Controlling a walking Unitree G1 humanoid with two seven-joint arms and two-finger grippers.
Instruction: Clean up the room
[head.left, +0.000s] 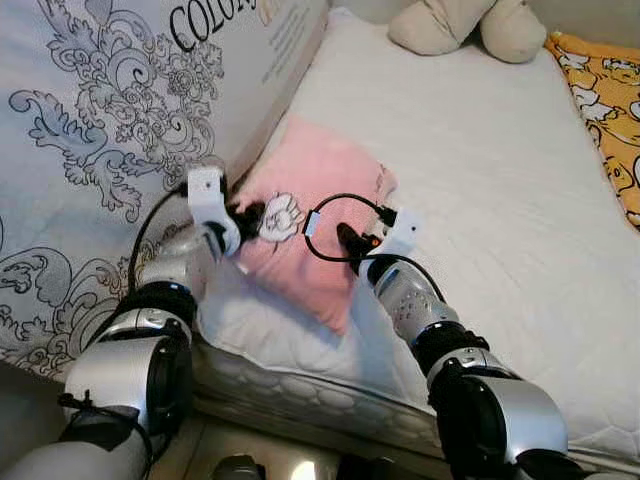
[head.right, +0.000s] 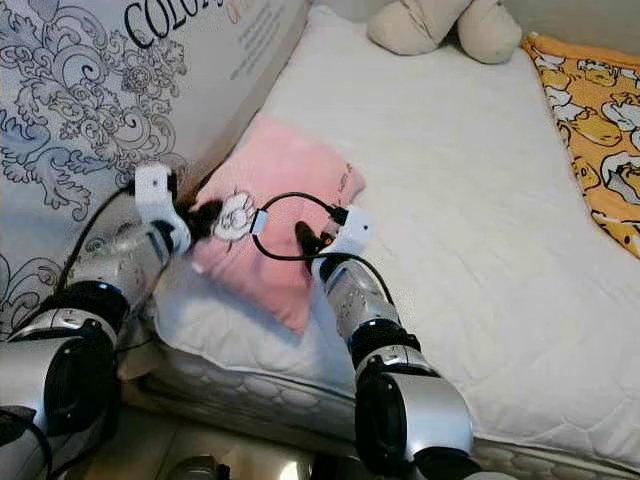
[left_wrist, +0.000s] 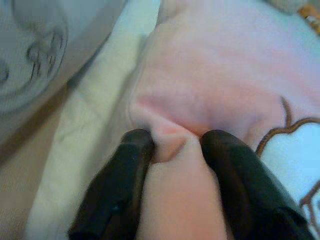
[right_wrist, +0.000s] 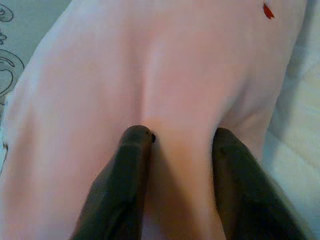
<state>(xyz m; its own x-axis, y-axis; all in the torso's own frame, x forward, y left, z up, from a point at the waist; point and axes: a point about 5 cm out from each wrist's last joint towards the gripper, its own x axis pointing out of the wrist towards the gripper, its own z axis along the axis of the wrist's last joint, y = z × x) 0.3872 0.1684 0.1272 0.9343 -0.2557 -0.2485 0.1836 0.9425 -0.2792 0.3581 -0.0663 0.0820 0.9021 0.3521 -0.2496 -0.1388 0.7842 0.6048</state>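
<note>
A pink pillow (head.left: 320, 185) with a white cartoon print lies on the white mattress (head.left: 490, 210), close to its left side. My left gripper (head.left: 250, 214) is at the pillow's left edge. In the left wrist view it (left_wrist: 172, 141) is shut on a pinched fold of the pink fabric (left_wrist: 225, 75). At the pillow's near right side is my right gripper (head.left: 346, 238). Its black fingers (right_wrist: 132, 165) press into the pillow (right_wrist: 175, 60) with a ridge of pink cloth held between them.
A large patterned mattress (head.left: 100, 130) stands upright against the bed's left side. A beige plush toy (head.left: 465, 25) lies at the head of the bed, and a yellow-orange printed blanket (head.left: 610, 110) covers the far right. The bed's front edge (head.left: 320, 400) drops to the floor.
</note>
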